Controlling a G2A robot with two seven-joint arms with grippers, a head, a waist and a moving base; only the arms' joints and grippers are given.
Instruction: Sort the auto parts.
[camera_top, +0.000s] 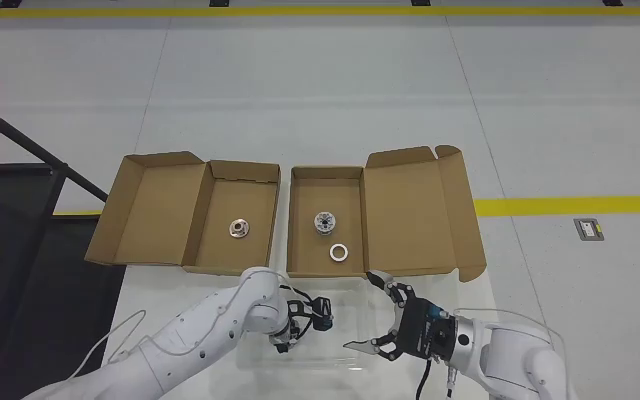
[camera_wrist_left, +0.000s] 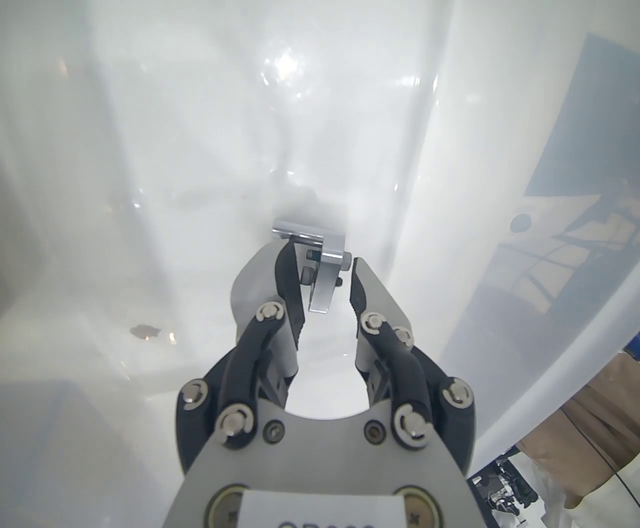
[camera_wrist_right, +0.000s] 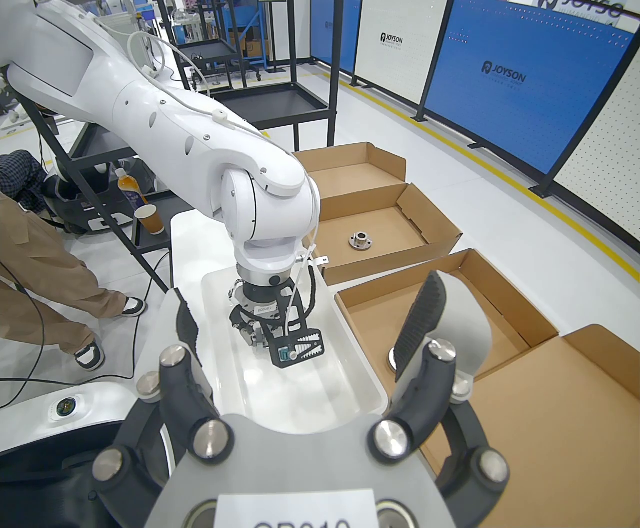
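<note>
Farthest from the robot, left box (camera_top: 215, 215) and right box (camera_top: 310, 250) stand open side by side, with the tray (camera_top: 340, 348) just in front. Left gripper (camera_wrist_left: 317, 250) is down in the tray, jaws narrowed around a bracket (camera_wrist_left: 322, 280) but not clamped. Right gripper (camera_top: 362, 312) hangs at the tray's right end, jaws wide apart. Hub (camera_top: 238, 228) lies in left box, gear (camera_top: 325, 221) and ring (camera_top: 340, 252) in right.

The white counter (camera_top: 150, 295) bears a left box (camera_top: 225, 195) and a right box (camera_top: 325, 195), both open cardboard, side by side. A white tray (camera_wrist_right: 345, 385) sits just beside them.
</note>
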